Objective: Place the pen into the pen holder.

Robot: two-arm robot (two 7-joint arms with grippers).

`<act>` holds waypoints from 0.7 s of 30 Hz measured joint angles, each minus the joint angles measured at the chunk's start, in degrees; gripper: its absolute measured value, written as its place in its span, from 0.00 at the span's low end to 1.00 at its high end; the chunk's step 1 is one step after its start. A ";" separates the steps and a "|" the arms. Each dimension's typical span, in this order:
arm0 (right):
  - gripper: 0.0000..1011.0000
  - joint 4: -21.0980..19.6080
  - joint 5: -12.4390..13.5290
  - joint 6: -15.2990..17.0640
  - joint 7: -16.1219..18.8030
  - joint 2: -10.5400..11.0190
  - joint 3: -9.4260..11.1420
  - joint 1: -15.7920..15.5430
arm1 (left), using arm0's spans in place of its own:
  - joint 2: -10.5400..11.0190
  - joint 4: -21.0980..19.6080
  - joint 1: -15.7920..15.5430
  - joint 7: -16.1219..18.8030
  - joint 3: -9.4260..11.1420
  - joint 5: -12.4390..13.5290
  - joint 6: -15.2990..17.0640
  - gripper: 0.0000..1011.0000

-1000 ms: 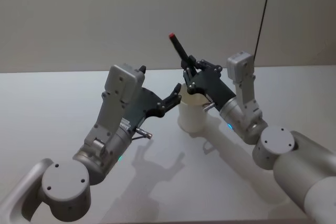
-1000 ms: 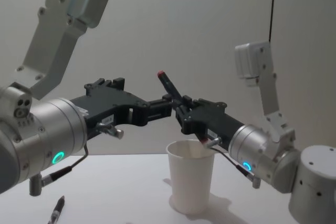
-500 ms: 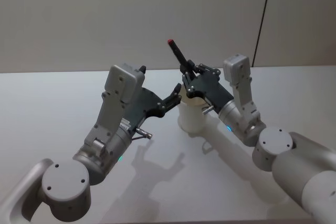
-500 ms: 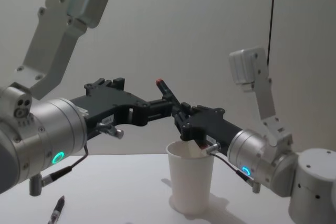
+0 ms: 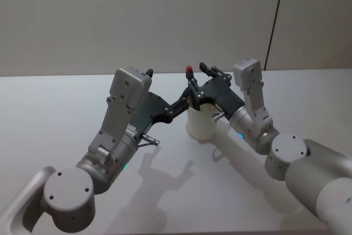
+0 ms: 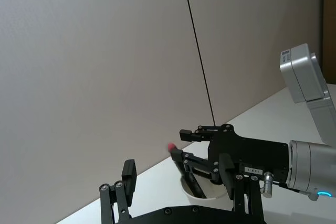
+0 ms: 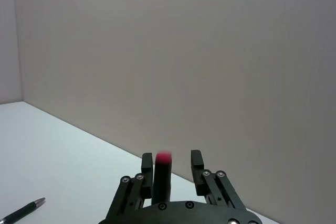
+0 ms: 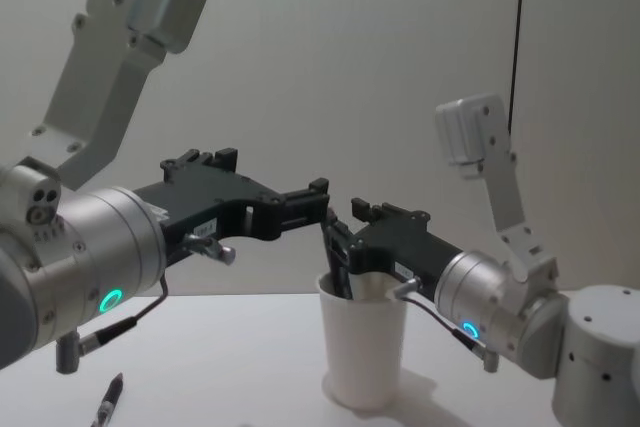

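Directly over the pen holder (image 8: 365, 347), the right gripper (image 7: 171, 157) hangs with its fingers spread. The pen (image 7: 162, 179) stands between them, close against one finger, with a clear gap to the other, so nothing is clamped. The red-capped top of the pen pokes up at fingertip height. In the chest view its black shaft runs down at a slant past the rolled rim and into the cup on the side nearer the left arm; the lower end is hidden inside.

Behind the fingers, the right wrist points forward and inward toward the robot's left, with the white camera box rising above it. The silver forearm slopes back down to the elbow at the lower right of the head view.

The left gripper (image 8: 320, 200) is also spread and holds nothing. It is held about level, just above the rim, with its tips just beside the right gripper's fingers; whether they touch cannot be told. Its arm climbs from the lower left of the head view, forward and toward the middle.

The pen holder stands upright on the white table (image 5: 55, 108), and its floor cannot be seen. A second pen (image 8: 108, 402) lies flat on the table well apart from the cup, on the left arm's side.
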 joint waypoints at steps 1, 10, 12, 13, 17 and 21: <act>0.41 0.07 -0.02 -0.01 -0.02 0.00 0.05 0.04 | 0.00 0.00 0.00 0.00 0.00 0.00 0.00 0.99; 0.70 0.54 -0.18 -0.25 -0.10 -0.02 0.55 0.30 | 0.00 0.00 0.00 0.00 0.00 0.00 0.00 0.99; 0.74 0.60 -0.18 -0.34 -0.07 -0.01 0.65 0.31 | 0.00 0.00 0.00 0.00 0.00 0.00 0.00 0.99; 0.80 0.65 -0.18 -0.42 -0.03 -0.01 0.78 0.35 | 0.00 0.00 0.00 0.00 0.00 0.00 0.00 0.99; 0.91 0.71 -0.16 -0.66 0.13 -0.02 1.08 0.42 | 0.00 0.00 0.00 0.00 0.00 0.00 0.00 0.99; 0.99 0.73 0.01 -0.85 0.33 -0.04 1.39 0.48 | 0.00 0.00 0.00 0.00 0.00 0.00 0.00 0.99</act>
